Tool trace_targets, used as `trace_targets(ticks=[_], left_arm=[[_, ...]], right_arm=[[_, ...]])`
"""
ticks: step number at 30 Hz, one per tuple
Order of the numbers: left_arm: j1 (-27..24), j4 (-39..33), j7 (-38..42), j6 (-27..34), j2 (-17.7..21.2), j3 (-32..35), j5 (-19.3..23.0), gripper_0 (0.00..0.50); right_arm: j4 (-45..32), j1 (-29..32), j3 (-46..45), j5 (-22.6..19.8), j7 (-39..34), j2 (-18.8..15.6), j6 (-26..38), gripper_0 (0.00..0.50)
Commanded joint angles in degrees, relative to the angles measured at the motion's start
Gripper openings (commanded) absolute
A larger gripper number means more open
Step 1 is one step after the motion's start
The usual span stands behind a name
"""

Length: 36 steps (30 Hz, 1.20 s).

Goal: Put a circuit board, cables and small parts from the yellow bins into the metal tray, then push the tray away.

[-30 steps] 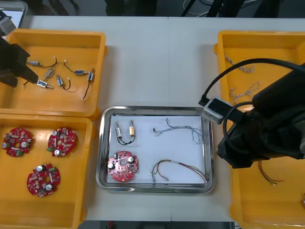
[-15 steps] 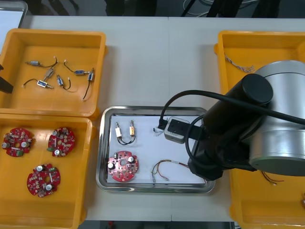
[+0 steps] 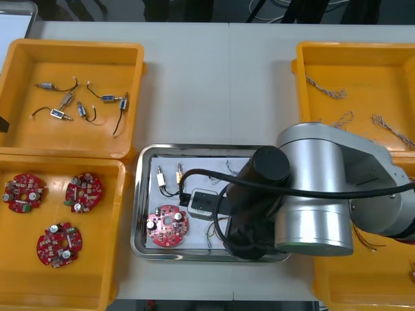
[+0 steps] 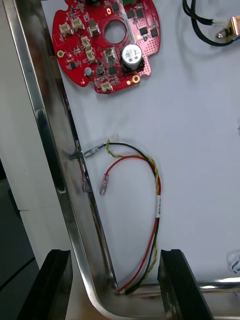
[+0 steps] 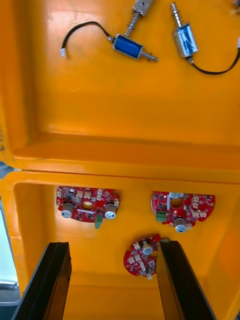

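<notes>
Over metal tray (image 4: 42, 125), right end effector (image 4: 115, 252), cable label (image 4: 159, 205) possibly printed

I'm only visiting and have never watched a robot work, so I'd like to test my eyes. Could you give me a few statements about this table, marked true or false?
1. One red circuit board lies in the metal tray. True.
2. The right tool is shut on the red and yellow cable. False: it is open and empty over a corner of the tray, and the cable lies loose on the tray's floor.
3. Three circuit boards lie in one yellow bin. True.
4. The left tool holds a circuit board. False: it is open and empty above the bins at the robot's left.
</notes>
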Motion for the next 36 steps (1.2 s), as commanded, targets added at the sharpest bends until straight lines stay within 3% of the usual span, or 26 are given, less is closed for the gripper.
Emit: trace_targets(ticks=[1,6,15,36], left_arm=[[0.84,-1.04,-2.47,0.39,-3.08,1.85,-3.10,0.500],[0.84,-1.04,-3.17,0.39,-5.81,2.03,-5.73,0.500],[0.84,-1.04,-3.96,0.39,-6.68,2.12,-6.96,0.500],[0.84,-2.45,-4.75,0.39,-6.68,2.03,-6.09,0.500]], right_arm=[[0.50,-2.07,3.39,2.57,4.36,2.72,-1.65,0.500],[1.73,-1.90,4.97,4.42,10.51,4.22,-1.56,0.500],[5.16,0.21,5.23,4.68,17.46,5.89,-0.95,0.500],[6.30,11.02,7.96,18.13,16.84,11.51,1.07,0.500]])
